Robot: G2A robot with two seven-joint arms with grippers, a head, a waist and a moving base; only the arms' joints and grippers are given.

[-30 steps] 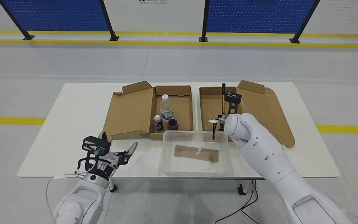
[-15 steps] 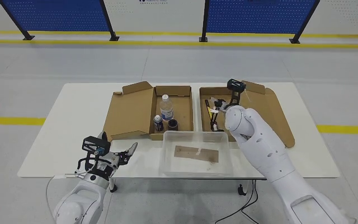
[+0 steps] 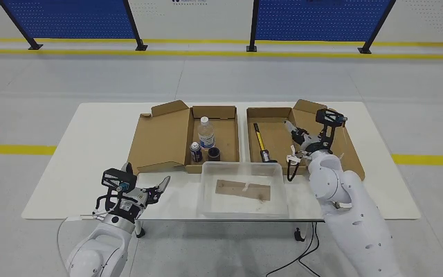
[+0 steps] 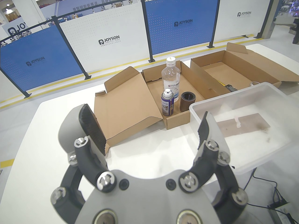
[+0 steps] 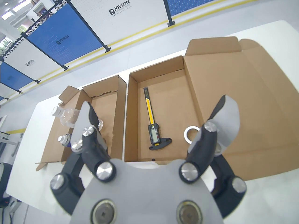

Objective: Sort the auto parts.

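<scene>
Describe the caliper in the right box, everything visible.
The caliper is digital: a slim black beam with a yellow scale strip, a dark slider with a small grey display, and a black crosspiece at the end toward the robot. It lies flat on the floor of the right cardboard box, lengthwise; nothing grips it. A silvery ring lies beside it, apart.

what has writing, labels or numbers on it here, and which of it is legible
Blue and white fence panels: logo with wordmark, legible.
Clear bottle label: large figures legible, rest too small.
Spray can label: too small.
Digital caliper scale: too small.
</scene>
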